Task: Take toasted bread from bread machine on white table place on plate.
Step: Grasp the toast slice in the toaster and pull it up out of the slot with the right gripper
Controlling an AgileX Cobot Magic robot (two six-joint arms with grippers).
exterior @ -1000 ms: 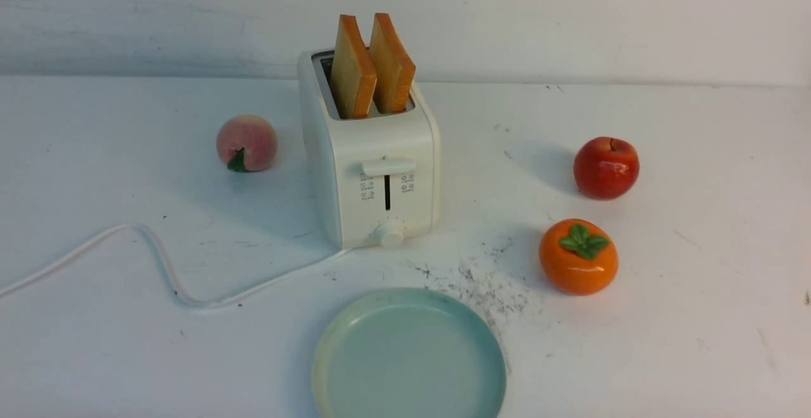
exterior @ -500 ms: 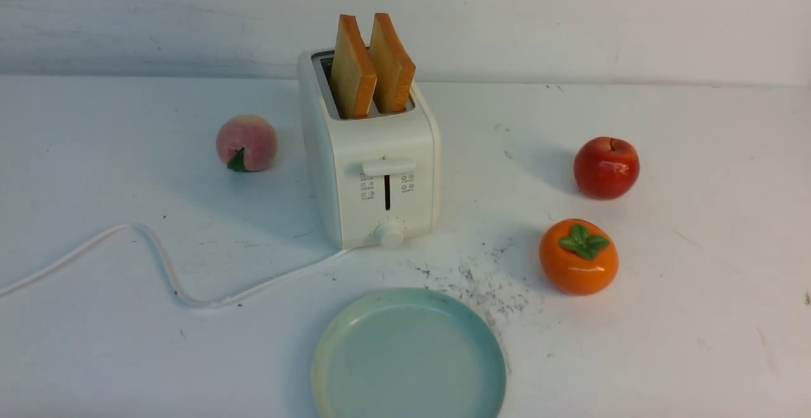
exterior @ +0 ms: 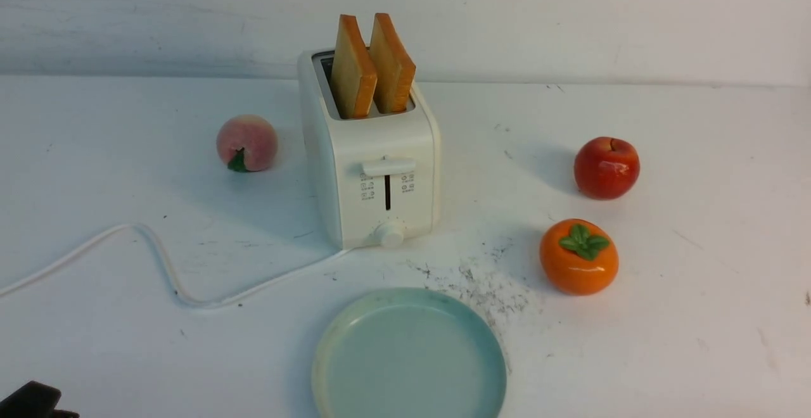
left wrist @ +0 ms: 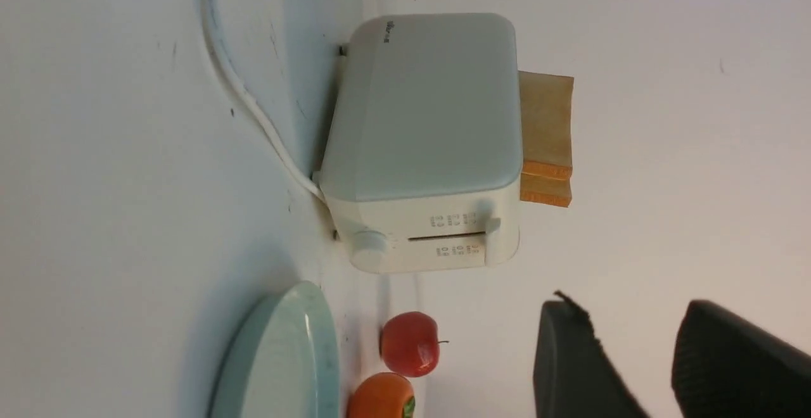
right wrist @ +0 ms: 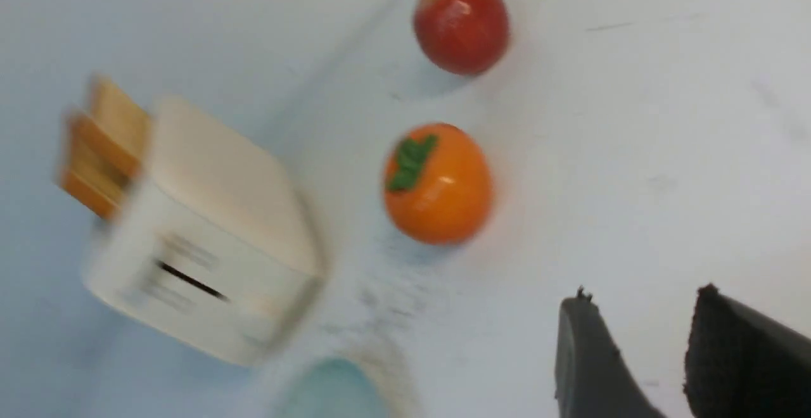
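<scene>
Holding nothing, my left end effector is hovering at the near left edge of the front view, its fingers standing apart with a clear gap between them. My right end effector is likewise keeping its fingers parted around nothing, outside the front view. Both slices of toasted bread are standing in the slots of the bread machine, their upper parts sticking out above it, and I am judging the task to be at its very start.

Several things could be going wrong from here. The slices are leaning close together, so a finger coming down off-line could be striking the neighbouring slice or the slot rim instead of slipping into the gap. Pulling at a slant could be jamming the crust in the slot and dragging the machine along. Sweeping low on my left could be snagging the white cord, and a loose pinch could be letting a slice drop before the plate.

Relative to my left end effector, the bread is lying well apart, farther forward and to the right, across the counter; from my right one, it is sitting forward and to the left, beyond the persimmon.
</scene>
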